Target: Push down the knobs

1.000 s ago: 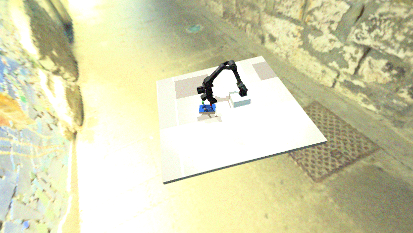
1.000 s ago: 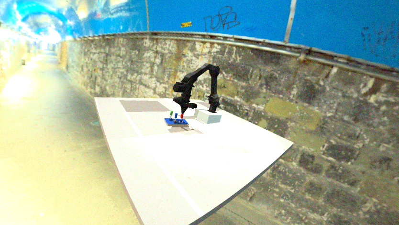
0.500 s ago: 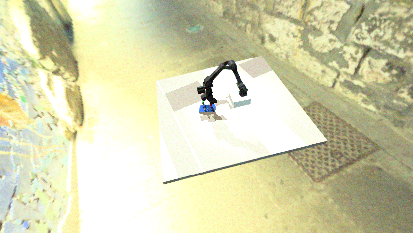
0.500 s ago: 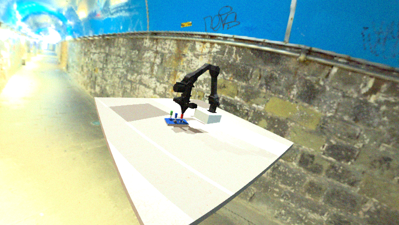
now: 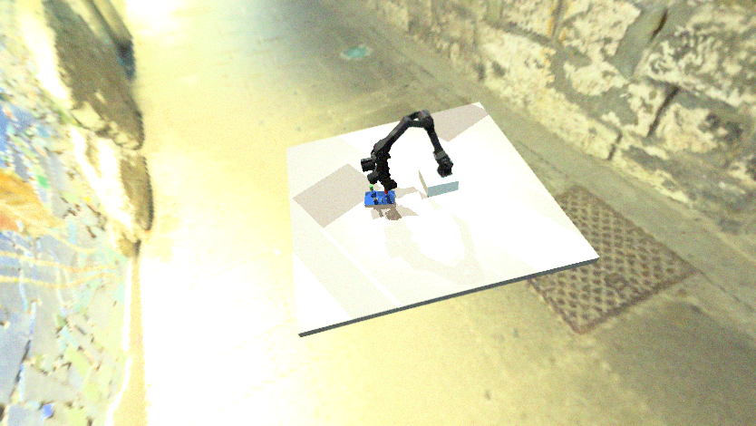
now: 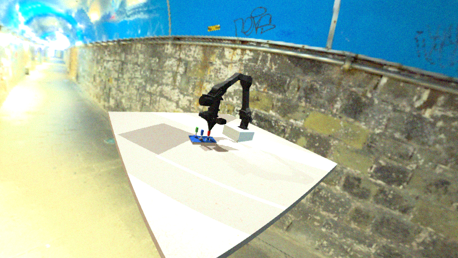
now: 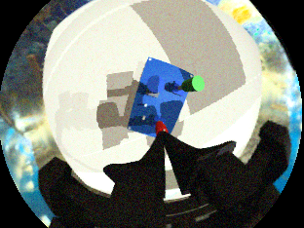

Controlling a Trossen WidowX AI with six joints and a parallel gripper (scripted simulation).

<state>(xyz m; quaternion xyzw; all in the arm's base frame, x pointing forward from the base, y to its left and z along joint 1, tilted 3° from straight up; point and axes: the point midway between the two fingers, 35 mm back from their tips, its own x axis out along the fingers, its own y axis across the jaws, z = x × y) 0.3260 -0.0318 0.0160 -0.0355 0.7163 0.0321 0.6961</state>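
The blue circuit board [image 5: 367, 201] [image 6: 193, 139] [image 7: 164, 68] stands on the table. A green knob [image 5: 371, 187] [image 6: 196, 129] [image 7: 197, 83] stands up on a thin shaft near one end of the board. A blue knob [image 6: 201, 131] stands beside it, also raised above the board. A red knob [image 5: 386, 191] [image 6: 208, 133] [image 7: 161, 127] is near the other end. My gripper [image 6: 210, 130] [image 7: 162, 133] is shut, its fingertips at the top of the red knob with nothing seen between them. Whether they touch it, and any gap under the red knob, I cannot tell.
The arm's pale base block [image 5: 443, 188] [image 6: 245, 136] stands beside the board on the white table [image 5: 422, 275] [image 6: 192, 192]. Small dark and silvery parts are on the board between the knobs. Shadows of the arm fall over the board and table.
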